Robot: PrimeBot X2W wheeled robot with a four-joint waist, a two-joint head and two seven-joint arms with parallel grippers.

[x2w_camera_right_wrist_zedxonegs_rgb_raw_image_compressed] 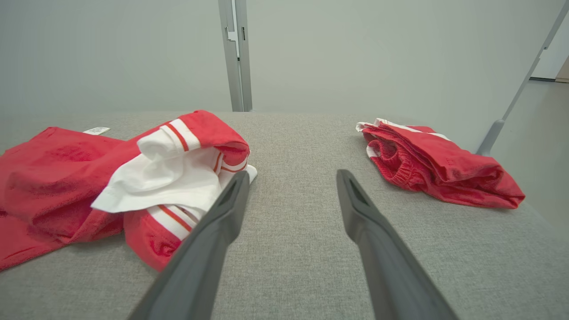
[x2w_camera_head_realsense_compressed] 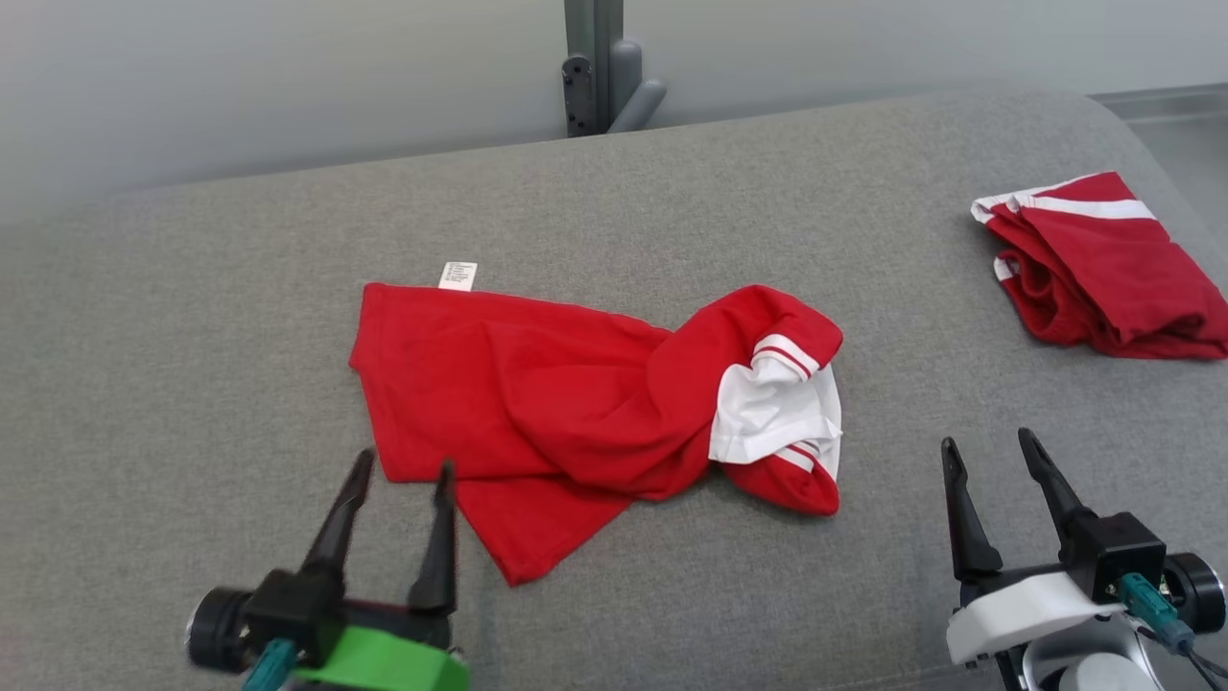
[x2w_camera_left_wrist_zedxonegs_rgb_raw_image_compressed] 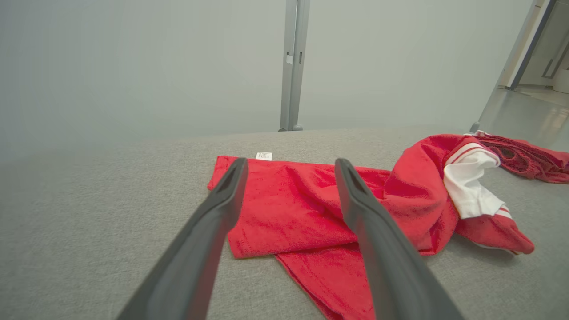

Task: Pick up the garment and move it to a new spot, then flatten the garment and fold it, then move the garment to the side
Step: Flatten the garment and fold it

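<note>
A crumpled red garment (x2w_camera_head_realsense_compressed: 537, 403) with white striped trim lies in the middle of the grey padded surface (x2w_camera_head_realsense_compressed: 192, 336); a white label sticks out at its far edge. My left gripper (x2w_camera_head_realsense_compressed: 405, 470) hovers open just at the garment's near left edge, empty. In the left wrist view the garment (x2w_camera_left_wrist_zedxonegs_rgb_raw_image_compressed: 293, 209) lies right beyond the fingers (x2w_camera_left_wrist_zedxonegs_rgb_raw_image_compressed: 222, 200). My right gripper (x2w_camera_head_realsense_compressed: 988, 447) stands open and empty at the lower right, apart from the cloth. Its wrist view shows the garment (x2w_camera_right_wrist_zedxonegs_rgb_raw_image_compressed: 66, 178) to the left of its fingertips (x2w_camera_right_wrist_zedxonegs_rgb_raw_image_compressed: 235, 191).
A second red garment (x2w_camera_head_realsense_compressed: 1103, 269) with white stripes lies folded at the far right of the surface, also in the right wrist view (x2w_camera_right_wrist_zedxonegs_rgb_raw_image_compressed: 435, 164). A grey post (x2w_camera_head_realsense_compressed: 595, 67) stands behind the surface against a pale wall. The surface rounds off at the right edge.
</note>
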